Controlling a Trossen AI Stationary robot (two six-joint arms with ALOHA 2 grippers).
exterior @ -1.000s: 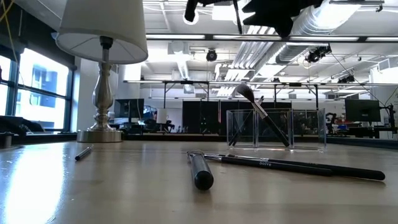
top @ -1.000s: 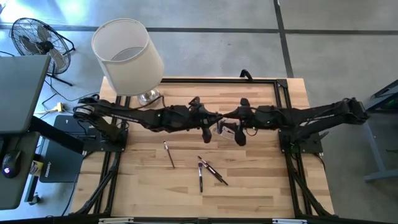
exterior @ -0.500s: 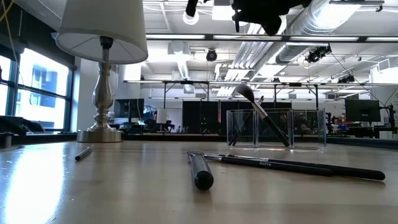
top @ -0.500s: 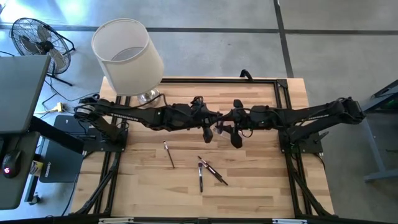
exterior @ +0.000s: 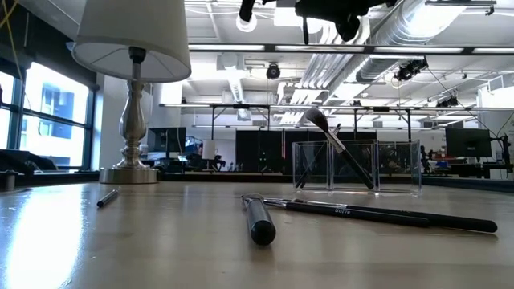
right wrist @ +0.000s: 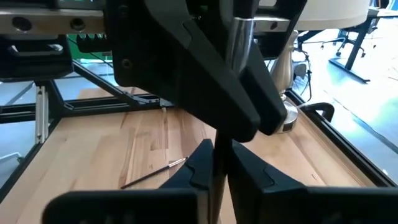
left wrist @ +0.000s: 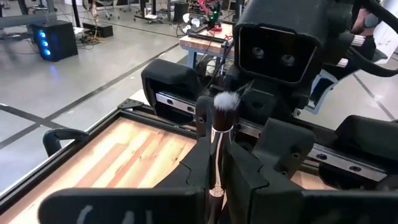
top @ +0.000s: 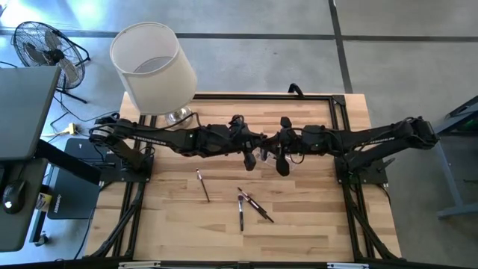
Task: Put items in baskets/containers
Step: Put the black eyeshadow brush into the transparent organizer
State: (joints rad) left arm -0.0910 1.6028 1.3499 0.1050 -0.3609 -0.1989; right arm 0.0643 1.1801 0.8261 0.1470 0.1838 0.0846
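Observation:
Both grippers meet high over the middle of the table on one slim makeup brush [left wrist: 217,134] with a fluffy white head [left wrist: 227,101]. My left gripper [top: 250,149] and my right gripper [top: 273,149] are each shut on it. The brush stands roughly upright, and its thin lower end [exterior: 305,28] hangs below the grippers. The clear plastic box [exterior: 357,164] stands on the table beneath them, with brushes leaning inside, one with a fluffy head [exterior: 315,119]. Three more brushes [top: 202,184] [top: 240,213] [top: 256,206] lie flat on the near half of the table. My left gripper pinches the brush's silver ferrule between its two fingers, coming level from the table's left and lying across it. The brush is clear of the table, bristle head up. My right gripper pinches the thin dark handle [right wrist: 219,154] between its two fingers, below the silver ferrule [right wrist: 242,31]. It comes level from the table's right, across the handle.
A lamp with a big white shade [top: 153,67] and a metal foot [exterior: 132,172] stands at the table's far left. A black frame rail [top: 336,97] runs along the far and side edges. Bare wood [top: 179,224] lies around the loose brushes.
My right gripper has moved a little toward the table's left, up to my left gripper, and has shut on the brush that the left one holds. My left gripper has kept still with the brush.

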